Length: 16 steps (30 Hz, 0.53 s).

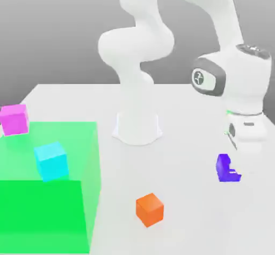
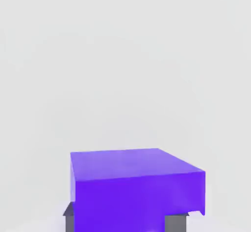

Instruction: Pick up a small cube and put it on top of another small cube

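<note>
The small violet-purple cube [image 1: 224, 167] is at the exterior view's right, directly under the white hand. My gripper [image 1: 232, 171] is down around it, and its dark fingers [image 1: 235, 172] press against the cube's sides. In the hand view the violet cube [image 2: 135, 182] sits close between the two grey fingertips [image 2: 69, 217], so the gripper [image 2: 125, 220] is shut on it. I cannot tell whether the cube rests on the table or hangs just above it. An orange cube [image 1: 149, 209] lies on the white table [image 1: 182, 227] toward the front middle.
A large translucent green block [image 1: 48, 205] fills the exterior view's left front. A cyan cube [image 1: 51, 161] shows within its outline and a magenta-pink cube [image 1: 14, 119] sits at its far left corner. The arm's white base [image 1: 137, 125] stands mid-table.
</note>
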{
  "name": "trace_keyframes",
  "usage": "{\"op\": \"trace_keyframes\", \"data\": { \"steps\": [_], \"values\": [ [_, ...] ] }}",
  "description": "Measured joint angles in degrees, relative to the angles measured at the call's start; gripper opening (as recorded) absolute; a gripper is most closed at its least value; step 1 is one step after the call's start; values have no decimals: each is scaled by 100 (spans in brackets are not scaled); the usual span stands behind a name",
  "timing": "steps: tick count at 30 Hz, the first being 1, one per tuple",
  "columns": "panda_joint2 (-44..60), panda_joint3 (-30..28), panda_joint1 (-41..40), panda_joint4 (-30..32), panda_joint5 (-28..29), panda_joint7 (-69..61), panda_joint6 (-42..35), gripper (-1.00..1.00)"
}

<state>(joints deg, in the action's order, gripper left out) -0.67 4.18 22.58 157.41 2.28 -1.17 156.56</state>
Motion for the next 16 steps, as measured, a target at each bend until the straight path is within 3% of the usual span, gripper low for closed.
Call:
{"op": "trace_keyframes", "data": {
  "steps": [7,13,14,16],
  "values": [
    [-462,-718,-1300,88,-122,978,-363,-100],
    [504,-740,-1476,55,-314,1001,569,-100],
    [675,-723,-1486,48,-347,979,732,100],
    [675,-723,-1486,48,-347,980,732,100]
  ]
}}
